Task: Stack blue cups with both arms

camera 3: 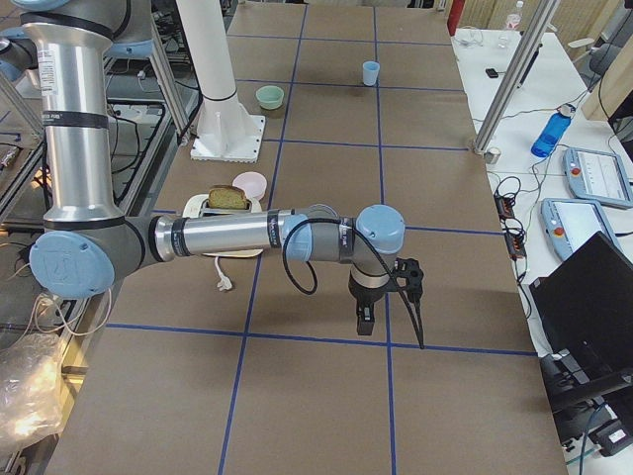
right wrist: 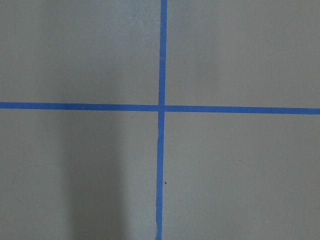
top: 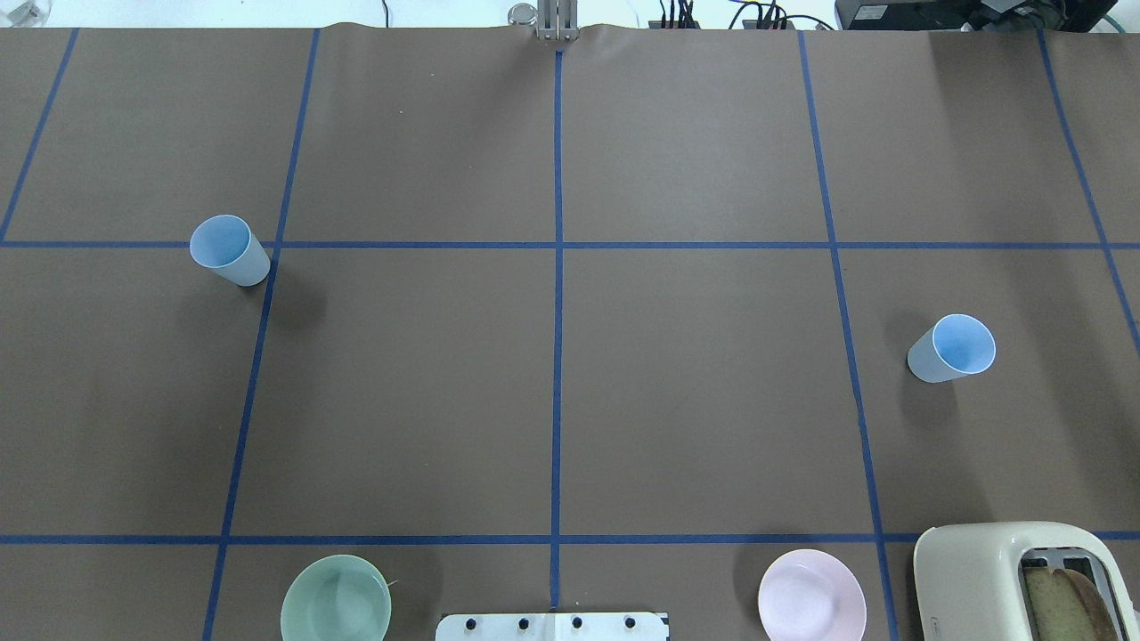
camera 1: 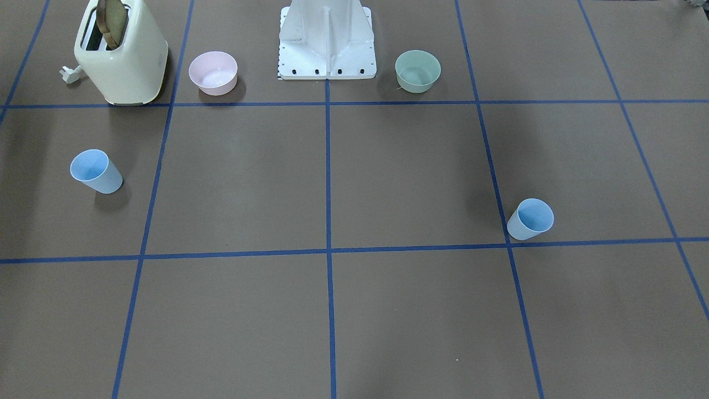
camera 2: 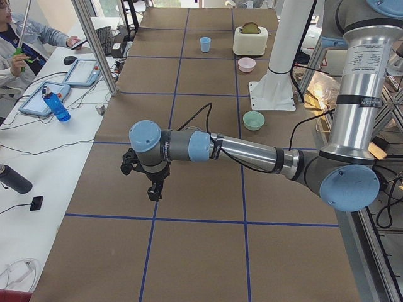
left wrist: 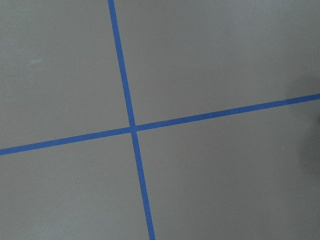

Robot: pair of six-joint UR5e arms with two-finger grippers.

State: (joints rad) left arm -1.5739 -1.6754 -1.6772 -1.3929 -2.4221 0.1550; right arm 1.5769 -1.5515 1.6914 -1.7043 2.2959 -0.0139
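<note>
Blue cups (top: 229,250) (top: 951,348): both free on table, mouths up, well apart, nothing stacked yet. Table (top: 695,401): brown, blue tape grid. Left arm (camera 2: 245,151), right arm (camera 3: 227,236): each stretched out over own half. Left gripper (camera 2: 153,192), right gripper (camera 3: 364,323): pointing down, holding nothing; jaw gap, cannot tell, side views only. Left cup (camera 1: 530,219) beside tape crossing; right cup (camera 1: 96,171) on toaster (camera 1: 122,55) side. Likely step: reach. To do well: descend over own cup, pinch wall at rim, light squeeze, since thin plastic probably tips easily.

Overhead and front cameras face each other over one table (top: 695,401); wrist cameras look closely down.
</note>
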